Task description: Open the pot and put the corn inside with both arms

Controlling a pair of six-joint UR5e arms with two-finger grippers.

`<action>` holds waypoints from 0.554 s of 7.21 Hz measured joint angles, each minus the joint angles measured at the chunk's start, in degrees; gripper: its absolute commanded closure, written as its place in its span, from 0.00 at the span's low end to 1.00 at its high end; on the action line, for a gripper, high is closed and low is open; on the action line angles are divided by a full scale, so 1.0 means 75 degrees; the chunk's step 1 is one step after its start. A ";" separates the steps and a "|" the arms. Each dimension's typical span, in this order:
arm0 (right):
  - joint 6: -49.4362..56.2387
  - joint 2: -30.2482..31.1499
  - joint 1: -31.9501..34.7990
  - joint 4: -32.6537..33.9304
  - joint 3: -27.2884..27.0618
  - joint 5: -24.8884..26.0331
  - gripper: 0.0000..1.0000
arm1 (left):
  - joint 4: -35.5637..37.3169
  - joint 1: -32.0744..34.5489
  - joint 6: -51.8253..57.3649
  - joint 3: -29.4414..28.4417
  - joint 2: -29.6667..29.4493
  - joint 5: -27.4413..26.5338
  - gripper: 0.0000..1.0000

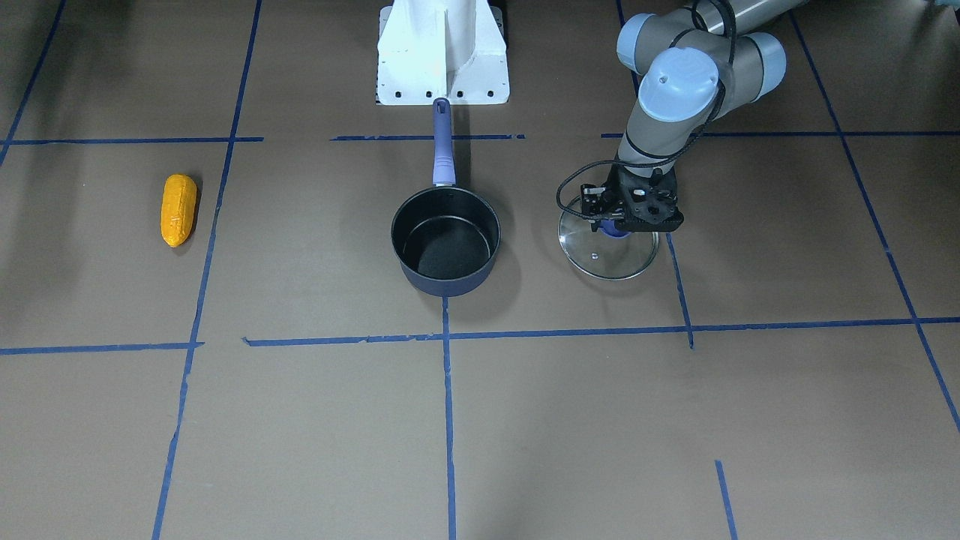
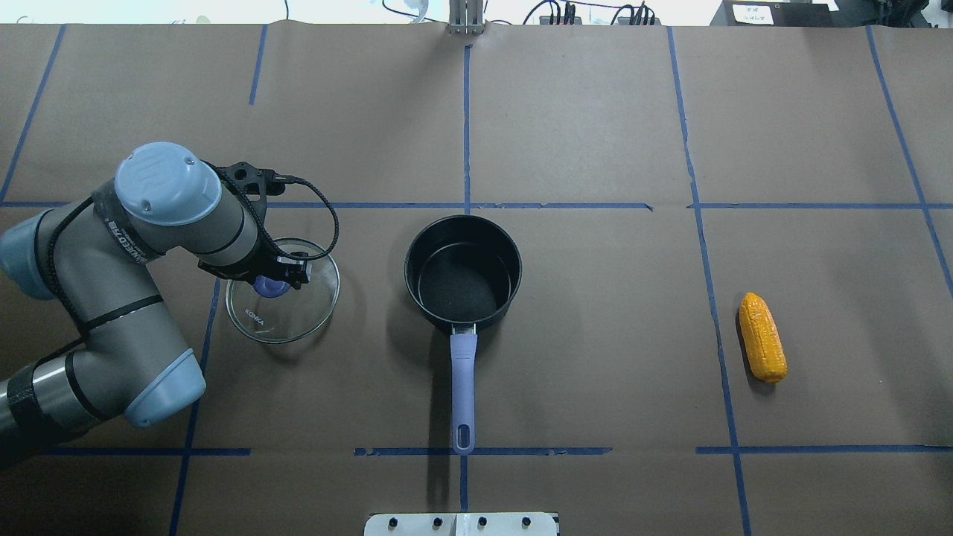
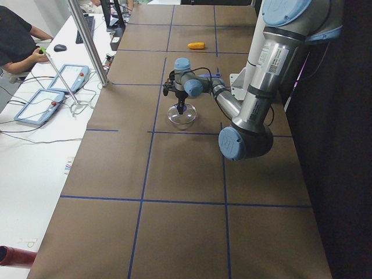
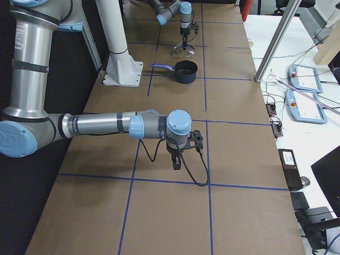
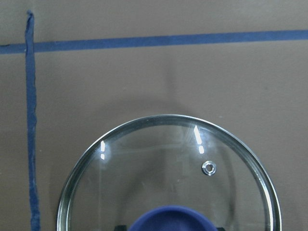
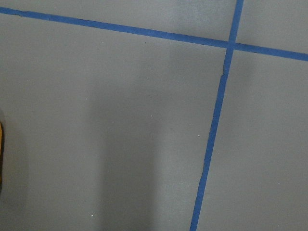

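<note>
Left claw (image 1: 616,227): narrow, pointing straight down, its fingers closed on the blue knob (image 2: 268,286) of the lid.
Right claw (image 4: 176,162): well above bare table at the far end from the left claw. I cannot tell whether it is wide or narrow.
Lid (image 1: 609,259): directly under the left claw, low at the table. It is round clear glass with a metal rim and a small steam hole.
Between the claws: the pot (image 1: 445,244) stands just beside the lid, not touching it, on the side of the left claw that faces the right claw.
Corn (image 2: 762,337): well apart from the left claw, beyond the pot. It lies close to the right claw, showing as an orange sliver at the left edge of that wrist's view.
Table (image 1: 300,435): covered in brown paper, marked into squares by blue tape lines (image 1: 448,420).
Room: the robot's white stand (image 1: 442,52) sits at the table's edge. A white desk (image 3: 35,151) runs alongside with control boxes (image 3: 39,106), and a person (image 3: 17,40) sits there.
Pot's look: small, dark navy, open with its black inside showing. The long purple-blue handle (image 2: 462,387) points toward the stand.
Corn's look: a short orange-yellow cob, ribbed, with rounded ends, lying flat.
</note>
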State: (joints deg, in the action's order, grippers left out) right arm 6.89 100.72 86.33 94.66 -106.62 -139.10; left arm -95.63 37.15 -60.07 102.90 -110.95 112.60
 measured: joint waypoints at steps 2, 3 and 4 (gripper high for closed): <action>-0.0004 0.0000 -0.0043 0.0000 -0.0002 -0.0004 0.00 | -0.0044 -0.0006 0.0021 -0.0049 0.0144 0.0130 0.00; -0.0007 0.0000 -0.0130 0.0000 -0.0001 -0.0007 0.00 | -0.0052 -0.0005 0.0029 -0.0033 0.0160 0.0152 0.00; -0.0139 -0.0013 -0.0334 -0.0007 -0.0004 -0.0023 0.00 | -0.0051 0.0027 0.0033 0.0047 0.0168 0.0162 0.00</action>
State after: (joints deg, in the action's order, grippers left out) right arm 5.85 100.62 83.83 94.61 -106.65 -139.27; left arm -96.01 37.36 -59.82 103.26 -109.69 113.81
